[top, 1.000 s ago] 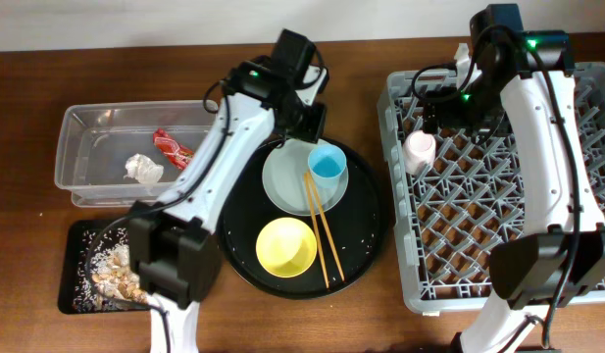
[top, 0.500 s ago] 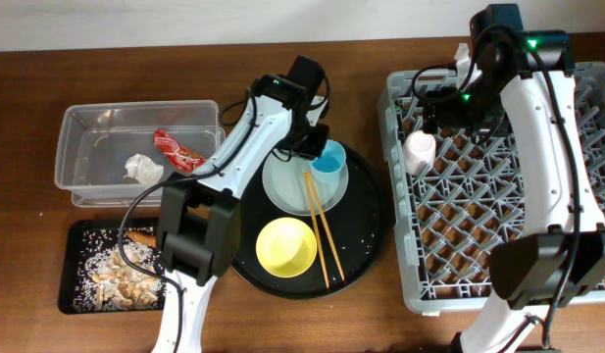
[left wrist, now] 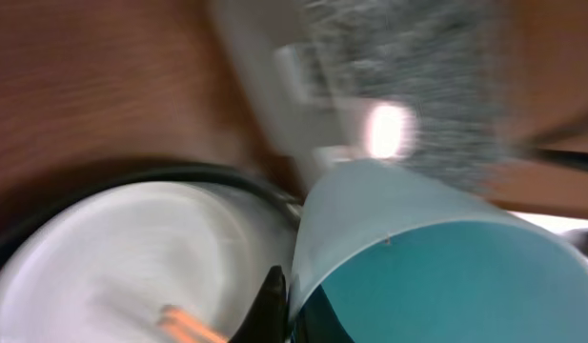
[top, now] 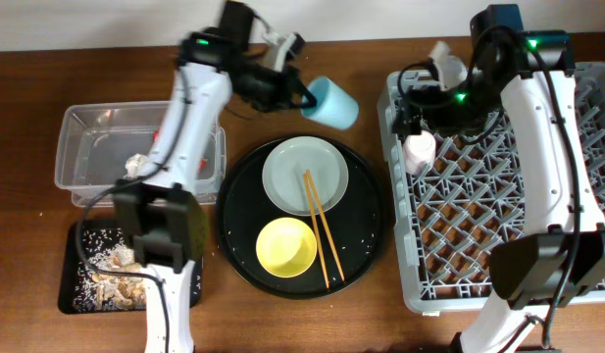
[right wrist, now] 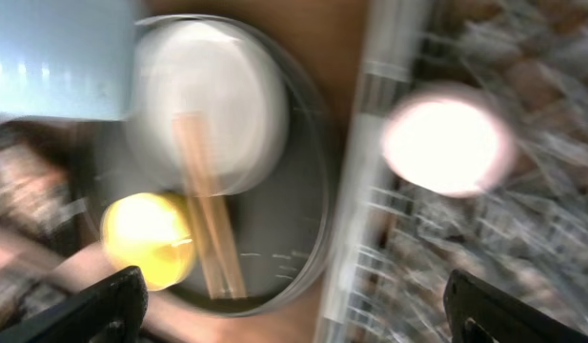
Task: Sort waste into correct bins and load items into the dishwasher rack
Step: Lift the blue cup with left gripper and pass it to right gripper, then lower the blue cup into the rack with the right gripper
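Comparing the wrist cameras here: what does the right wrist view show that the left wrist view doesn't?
Only the right wrist view: the yellow bowl on the round black tray, and the pink cup inside the dishwasher rack. Only the left wrist view: the left tool pinching the rim of the blue cup, and the cup's inside. Both: that cup, the plate, the chopsticks, the tray and the wooden table. A blurred grey mass in the left wrist view may be the rack.
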`<action>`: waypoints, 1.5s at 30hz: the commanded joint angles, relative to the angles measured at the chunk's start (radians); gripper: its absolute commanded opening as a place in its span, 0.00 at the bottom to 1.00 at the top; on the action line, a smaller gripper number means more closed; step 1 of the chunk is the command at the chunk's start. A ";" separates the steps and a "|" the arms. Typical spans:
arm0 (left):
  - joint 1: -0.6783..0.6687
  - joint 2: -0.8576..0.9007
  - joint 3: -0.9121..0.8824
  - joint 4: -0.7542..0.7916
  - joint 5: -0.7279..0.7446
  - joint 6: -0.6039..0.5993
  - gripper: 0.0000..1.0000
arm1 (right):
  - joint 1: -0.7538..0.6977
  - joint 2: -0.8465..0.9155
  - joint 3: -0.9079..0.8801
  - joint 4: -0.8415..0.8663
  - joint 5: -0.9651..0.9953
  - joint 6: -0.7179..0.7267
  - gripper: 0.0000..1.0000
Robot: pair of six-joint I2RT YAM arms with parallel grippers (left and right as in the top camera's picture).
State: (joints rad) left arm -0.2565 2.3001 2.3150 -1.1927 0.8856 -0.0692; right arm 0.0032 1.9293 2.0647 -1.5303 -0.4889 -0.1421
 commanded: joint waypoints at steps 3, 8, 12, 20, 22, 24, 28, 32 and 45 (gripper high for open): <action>0.105 -0.006 0.021 -0.018 0.625 0.163 0.00 | 0.003 -0.010 0.020 0.000 -0.595 -0.308 0.98; 0.064 -0.006 0.021 -0.012 0.685 0.199 0.00 | 0.003 -0.010 0.020 0.019 -0.703 -0.330 0.98; 0.021 -0.006 0.021 -0.002 0.639 0.199 0.00 | 0.011 -0.010 0.020 0.034 -0.731 -0.333 0.98; -0.005 -0.006 0.021 0.002 0.628 0.199 0.00 | 0.069 -0.010 0.020 0.106 -0.731 -0.333 0.97; -0.006 -0.006 0.021 0.002 0.617 0.199 0.00 | 0.069 -0.010 0.020 0.106 -0.731 -0.333 0.87; -0.006 -0.006 0.021 0.002 0.589 0.199 0.00 | 0.069 -0.010 0.020 0.106 -0.730 -0.333 0.82; -0.006 -0.006 0.021 -0.006 0.587 0.199 0.01 | 0.068 -0.010 0.020 0.112 -0.681 -0.333 0.65; -0.005 -0.006 0.021 -0.006 0.554 0.198 0.38 | 0.066 -0.010 0.020 0.125 -0.673 -0.333 0.64; 0.056 -0.006 0.021 -0.154 -0.153 0.186 0.50 | -0.091 -0.010 0.020 0.119 0.071 0.044 0.56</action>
State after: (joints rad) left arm -0.1940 2.3001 2.3192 -1.3155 0.9123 0.1123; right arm -0.0608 1.9301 2.0647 -1.4094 -0.7227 -0.2478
